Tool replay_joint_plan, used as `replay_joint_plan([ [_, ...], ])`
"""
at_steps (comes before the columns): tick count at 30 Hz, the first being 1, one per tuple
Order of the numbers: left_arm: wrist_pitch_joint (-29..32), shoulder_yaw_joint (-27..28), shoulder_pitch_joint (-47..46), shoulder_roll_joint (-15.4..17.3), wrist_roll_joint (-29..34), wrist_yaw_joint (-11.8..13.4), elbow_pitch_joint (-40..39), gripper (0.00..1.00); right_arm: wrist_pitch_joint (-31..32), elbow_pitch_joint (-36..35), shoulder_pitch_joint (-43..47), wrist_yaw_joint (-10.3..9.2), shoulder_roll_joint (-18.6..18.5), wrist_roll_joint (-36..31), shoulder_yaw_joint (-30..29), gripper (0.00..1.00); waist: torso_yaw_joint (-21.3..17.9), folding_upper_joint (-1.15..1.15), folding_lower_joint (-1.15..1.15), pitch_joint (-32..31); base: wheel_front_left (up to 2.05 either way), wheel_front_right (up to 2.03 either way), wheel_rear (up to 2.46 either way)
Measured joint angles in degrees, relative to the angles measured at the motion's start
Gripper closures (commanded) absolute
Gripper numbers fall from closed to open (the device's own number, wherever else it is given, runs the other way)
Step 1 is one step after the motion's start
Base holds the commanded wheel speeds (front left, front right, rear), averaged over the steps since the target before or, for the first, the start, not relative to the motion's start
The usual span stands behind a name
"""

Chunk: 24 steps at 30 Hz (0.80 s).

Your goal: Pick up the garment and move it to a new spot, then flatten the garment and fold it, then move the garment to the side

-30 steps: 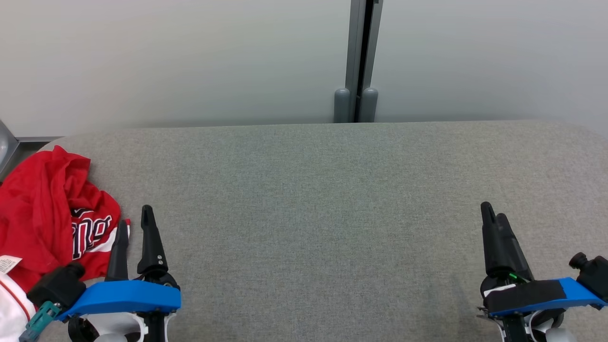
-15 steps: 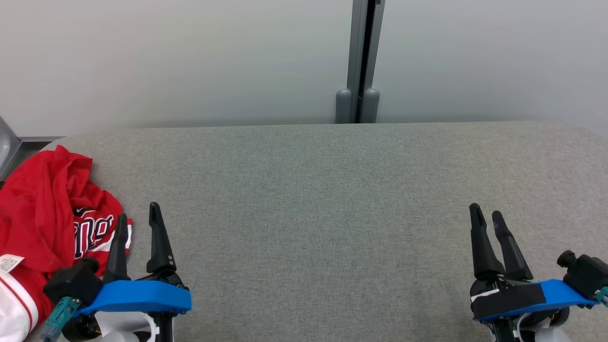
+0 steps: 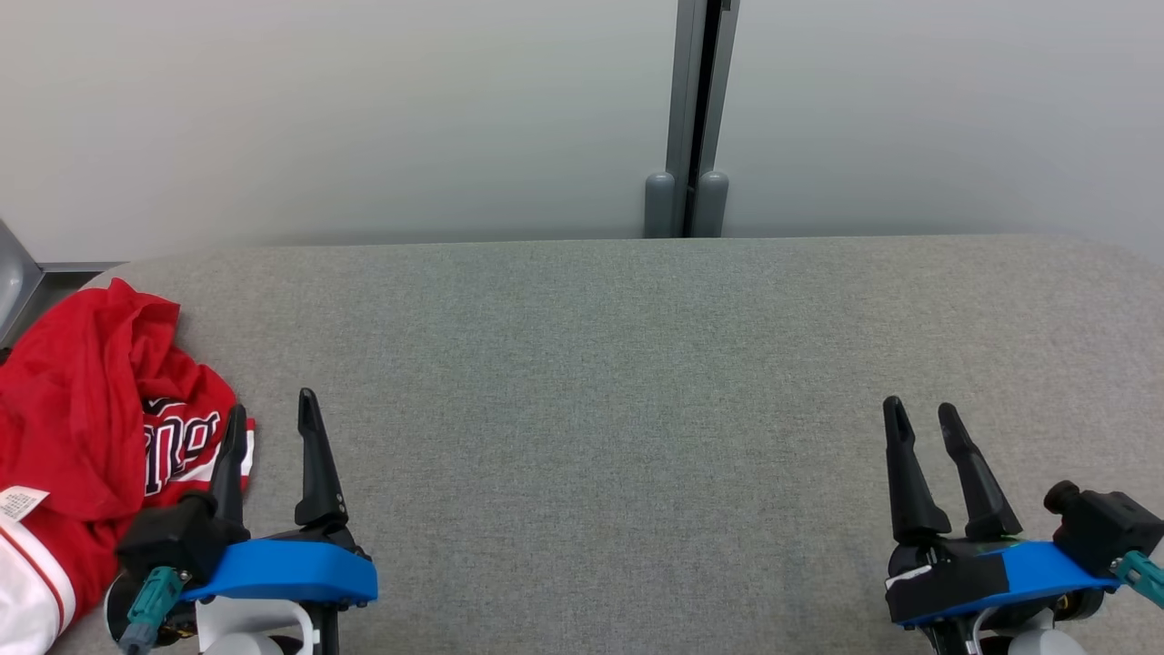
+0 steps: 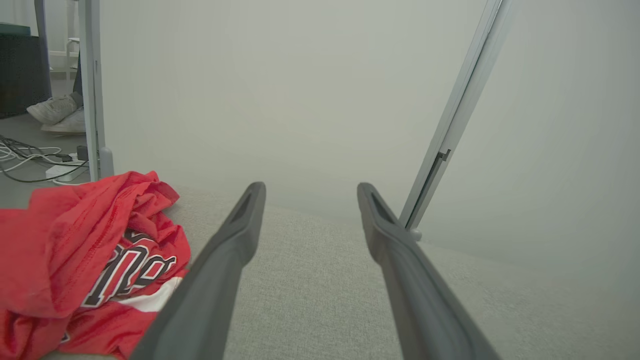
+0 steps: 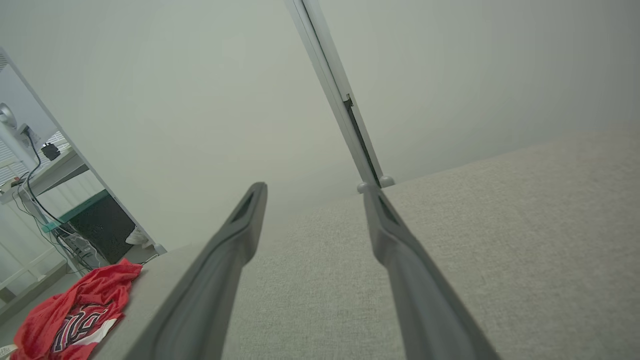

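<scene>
A crumpled red garment (image 3: 82, 428) with dark and white lettering lies heaped at the left end of the grey fabric table (image 3: 600, 382). The left wrist view has the garment (image 4: 85, 260) at its lower left, and the right wrist view shows the garment (image 5: 75, 310) far off at its bottom left. My left gripper (image 3: 273, 414) is open just right of the heap, one finger overlapping the cloth's edge, nothing between the fingers. My right gripper (image 3: 918, 414) is open above bare table at the lower right.
A frosted pale partition wall (image 3: 364, 118) with a grey vertical post (image 3: 696, 118) runs behind the table. White cloth with a red stripe (image 3: 23, 591) shows at the bottom left corner. Past the partition, cables and a person's shoes (image 4: 55, 112) are on the floor.
Both grippers have stayed at about the same height in the head view and shifted only slightly inward. The right gripper's fingers now show spread apart. The garment has not moved.
</scene>
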Motion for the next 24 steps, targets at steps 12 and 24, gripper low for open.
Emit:
replay_joint_plan([
  [12, -1.4, -0.8, -0.3, 0.2, 6.0, 1.1, 2.0, 0.00, -1.5, 1.2, 0.0, 0.01, -0.1, -6.5, 0.1, 0.00, 0.1, 0.00, 0.00, -0.1, 0.00, 0.00, 0.00],
  [24, -2.7, -1.7, -0.7, 0.4, 10.7, 1.5, 4.0, 0.00, -2.7, 2.3, 0.0, 0.02, -0.1, -12.1, 0.3, 0.00, 0.4, 0.00, 0.00, -0.4, 0.00, 0.00, 0.00],
])
